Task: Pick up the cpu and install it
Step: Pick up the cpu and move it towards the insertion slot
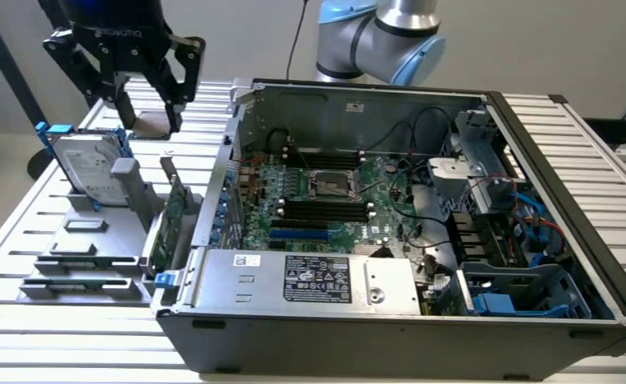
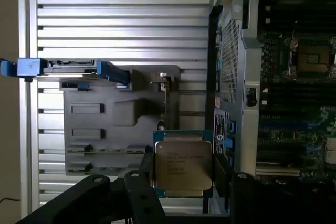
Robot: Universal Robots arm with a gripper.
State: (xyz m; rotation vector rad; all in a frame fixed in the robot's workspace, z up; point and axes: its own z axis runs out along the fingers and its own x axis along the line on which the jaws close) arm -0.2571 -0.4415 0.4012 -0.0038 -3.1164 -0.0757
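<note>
The cpu [image 2: 182, 163] is a small flat square chip with a dull silver top plate and a blue-green rim. My gripper [image 2: 182, 176] is shut on it, one black finger [image 2: 147, 178] on each side. In the exterior view the gripper [image 1: 150, 116] hangs high at the exterior view's left with the cpu [image 1: 153, 122] between its fingers, above the slatted table and the grey holder. The bare cpu socket [image 1: 332, 186] lies on the motherboard inside the open case, off to the exterior view's right of the gripper; the socket [image 2: 314, 59] also appears in the wrist view.
A hard drive with blue rails [image 1: 86, 168] stands in a grey holder [image 1: 89, 240]. A green expansion card [image 1: 163, 228] stands upright beside the case wall [image 1: 233, 152]. A silver box with a black label [image 1: 313, 278] sits in the case front. Cables and drive bays [image 1: 504, 232] crowd its right side.
</note>
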